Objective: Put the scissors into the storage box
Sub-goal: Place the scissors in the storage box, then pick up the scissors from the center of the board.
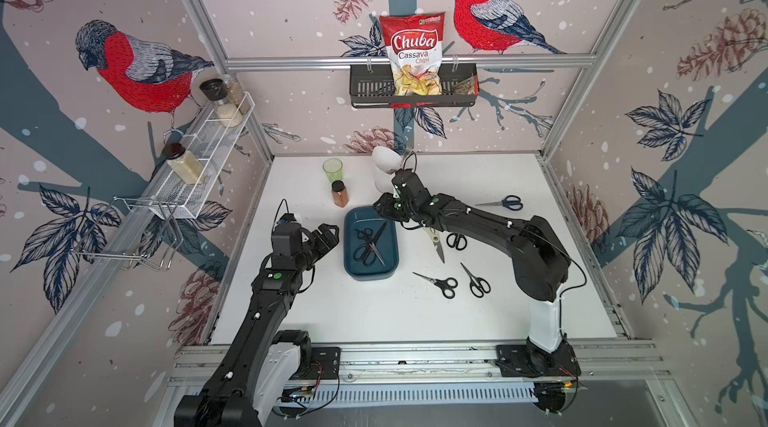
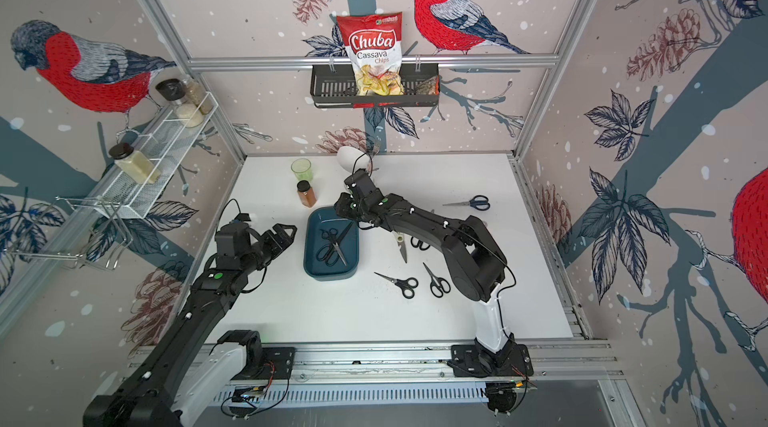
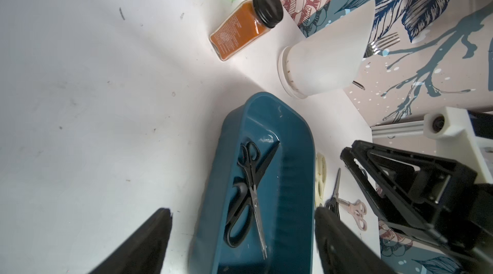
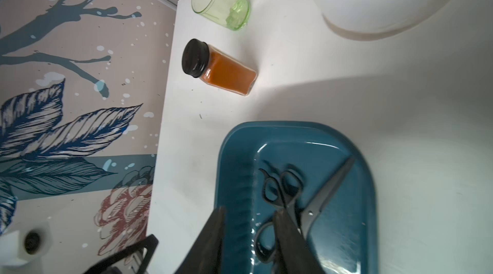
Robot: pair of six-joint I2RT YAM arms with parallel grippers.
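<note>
Hovering over the storage box, right claw released and empty, I risk snagging the scissors inside it

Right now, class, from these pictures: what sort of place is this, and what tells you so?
Probably a mock kitchen staged inside a robot test cell: spice jars on a wire rack, a chips bag in a wall basket, all within a wallpapered aluminium frame.
</note>
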